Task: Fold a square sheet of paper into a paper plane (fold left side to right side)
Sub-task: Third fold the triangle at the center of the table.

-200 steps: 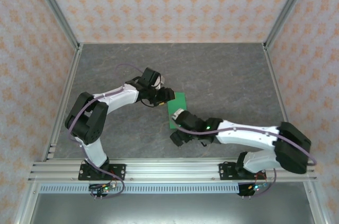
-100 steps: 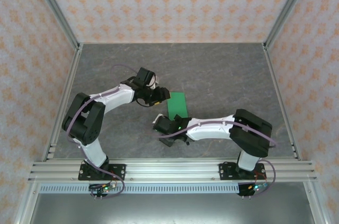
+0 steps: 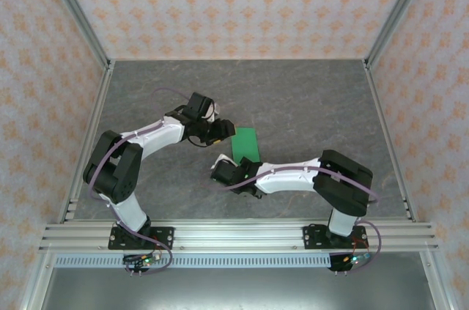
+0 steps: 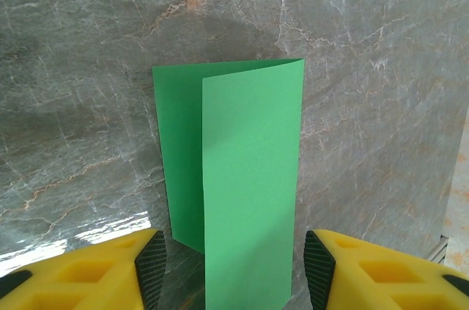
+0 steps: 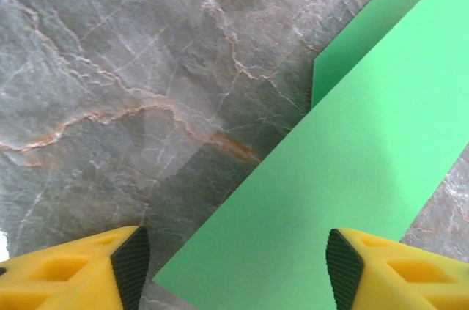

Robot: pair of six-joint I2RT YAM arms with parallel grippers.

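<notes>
A grey stone-look worktop [image 3: 308, 105], veined in white and rust, fills the middle of the overhead view. Walls [image 3: 234, 2] papered in a pale orange motif enclose it on three sides. Aluminium rails [image 3: 242, 235] run along the lower edge and carry both arm bases.

The square sheet of paper [image 3: 246, 145] lies near the centre of the worktop as a narrow upright rectangle, folded lengthwise. The left end effector [image 3: 227, 133] sits at its upper left edge, and the right end effector [image 3: 231, 171] at its lower left corner.

In the left wrist view the paper [image 4: 249, 178] runs from the centre to the bottom of the frame. A lighter top layer covers a darker layer that shows as a strip on the left. The left end effector [image 4: 233, 273] is open, its black pads [image 4: 150, 262] standing either side of the paper without pinching it.

In the right wrist view the paper [image 5: 352, 156] crosses diagonally from bottom centre to upper right. The right end effector [image 5: 238, 270] is spread wide, and its yellow fingers [image 5: 130, 262] are clear of the sheet. The paper is thin, matte, bright green and unmarked, with crisp straight edges.
</notes>
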